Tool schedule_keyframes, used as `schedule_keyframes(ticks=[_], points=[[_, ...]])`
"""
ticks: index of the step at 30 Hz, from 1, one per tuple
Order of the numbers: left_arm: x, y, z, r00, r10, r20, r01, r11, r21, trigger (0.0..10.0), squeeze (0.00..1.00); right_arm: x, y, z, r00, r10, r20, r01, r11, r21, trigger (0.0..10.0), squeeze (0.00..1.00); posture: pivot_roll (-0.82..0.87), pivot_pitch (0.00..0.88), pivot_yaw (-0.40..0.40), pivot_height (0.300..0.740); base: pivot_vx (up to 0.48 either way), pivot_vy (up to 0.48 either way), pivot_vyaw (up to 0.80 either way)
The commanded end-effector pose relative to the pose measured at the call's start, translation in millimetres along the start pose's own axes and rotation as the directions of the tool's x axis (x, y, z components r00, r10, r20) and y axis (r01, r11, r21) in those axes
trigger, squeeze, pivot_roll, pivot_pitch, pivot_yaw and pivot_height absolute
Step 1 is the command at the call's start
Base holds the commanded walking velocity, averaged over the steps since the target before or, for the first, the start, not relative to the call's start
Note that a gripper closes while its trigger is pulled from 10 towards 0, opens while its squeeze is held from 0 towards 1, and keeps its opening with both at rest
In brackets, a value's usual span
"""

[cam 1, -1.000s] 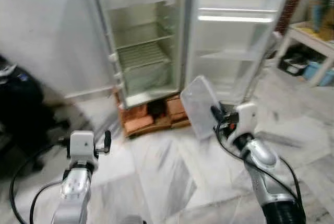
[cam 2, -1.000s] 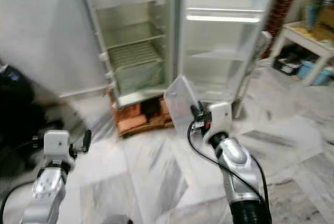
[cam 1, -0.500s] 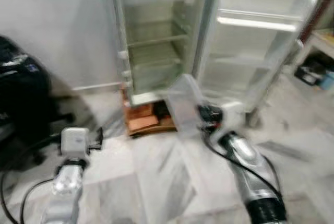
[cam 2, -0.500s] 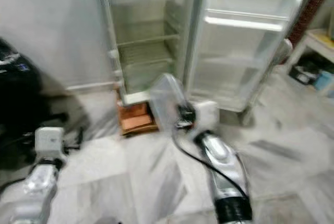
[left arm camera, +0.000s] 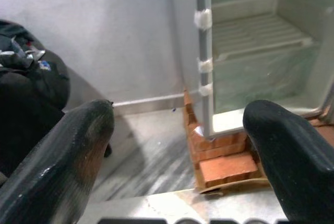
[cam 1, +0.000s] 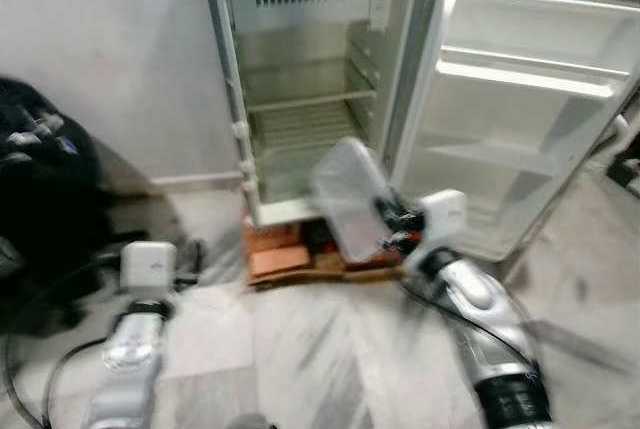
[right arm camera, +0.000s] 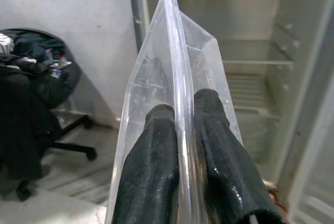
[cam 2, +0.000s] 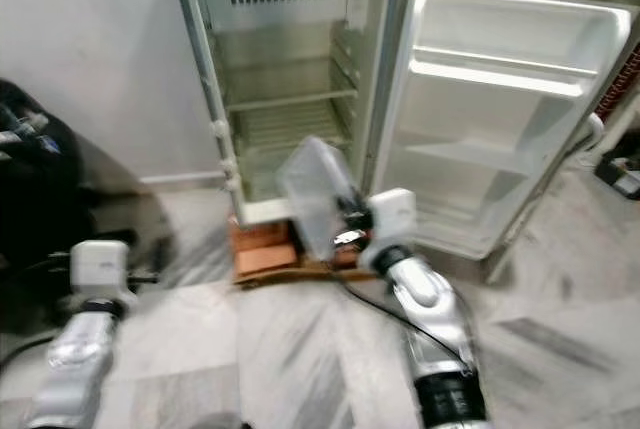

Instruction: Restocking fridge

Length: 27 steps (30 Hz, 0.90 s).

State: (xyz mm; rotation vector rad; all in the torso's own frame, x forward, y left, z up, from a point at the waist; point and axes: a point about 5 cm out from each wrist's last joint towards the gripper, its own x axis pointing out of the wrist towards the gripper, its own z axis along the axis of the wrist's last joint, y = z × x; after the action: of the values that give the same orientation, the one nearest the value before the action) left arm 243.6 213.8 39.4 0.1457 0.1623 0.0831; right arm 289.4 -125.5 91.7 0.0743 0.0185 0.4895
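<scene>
Carrying a clear plastic container (cam 1: 350,199) pinched on edge by the right gripper (right arm camera: 180,130), with the open fridge (cam 1: 300,99) just ahead: keep it tilted, aim for the wire shelf (cam 2: 290,124) beyond the fingertips; left gripper (left arm camera: 177,130) spread, idle, low.

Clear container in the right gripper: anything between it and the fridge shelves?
Nothing visible. The right gripper holds the clear container before the open fridge; its door is swung aside.

1 fridge (cam 1: 310,99) stands open with 1 door (cam 1: 520,119). 1 clear plastic container (cam 1: 348,197) is here. 2 grippers and 1 black chair (right arm camera: 36,93) are present.
</scene>
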Motion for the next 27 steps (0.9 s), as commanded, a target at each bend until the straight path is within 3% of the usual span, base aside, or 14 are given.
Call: schedule_keyframes(ticks=[1,8,15,23,27], points=[[3.3,-11.0,5.6,0.999,-0.031,0.022,0.031,0.999,-0.011,10.0,0.0,-6.9,-14.1,1.1,0.999,-0.043,-0.002,0.043,0.999,-0.012,10.0,0.0,0.02,0.0,-0.03,0.74,0.439,0.0,0.0],[2.8,-12.0,4.7,0.999,-0.027,0.018,0.028,0.999,-0.022,10.0,0.0,-8.2,-16.6,-0.3,0.999,-0.052,-0.008,0.052,0.998,-0.018,10.0,0.0,0.02,0.0,-0.032,0.74,0.362,0.199,0.0],[-8.5,-3.3,-1.9,1.0,-0.016,0.006,0.016,0.999,-0.036,10.0,0.0,-22.7,-18.7,-8.0,0.997,-0.067,-0.028,0.065,0.997,-0.05,10.0,0.0,0.02,0.0,-0.029,0.74,0.0,0.0,0.0],[-6.2,-6.5,-0.4,1.0,-0.025,0.008,0.026,0.999,-0.04,10.0,0.0,-22.2,-14.5,-10.5,0.998,-0.052,-0.03,0.05,0.998,-0.046,10.0,0.0,0.02,0.0,-0.027,0.74,0.0,0.403,0.67],[-3.8,-7.1,2.5,0.999,-0.032,0.016,0.032,0.999,-0.04,10.0,0.0,-19.2,-15.9,-9.3,0.998,-0.056,-0.031,0.055,0.997,-0.051,10.0,0.0,0.02,0.0,-0.025,0.74,0.0,0.442,0.11]])
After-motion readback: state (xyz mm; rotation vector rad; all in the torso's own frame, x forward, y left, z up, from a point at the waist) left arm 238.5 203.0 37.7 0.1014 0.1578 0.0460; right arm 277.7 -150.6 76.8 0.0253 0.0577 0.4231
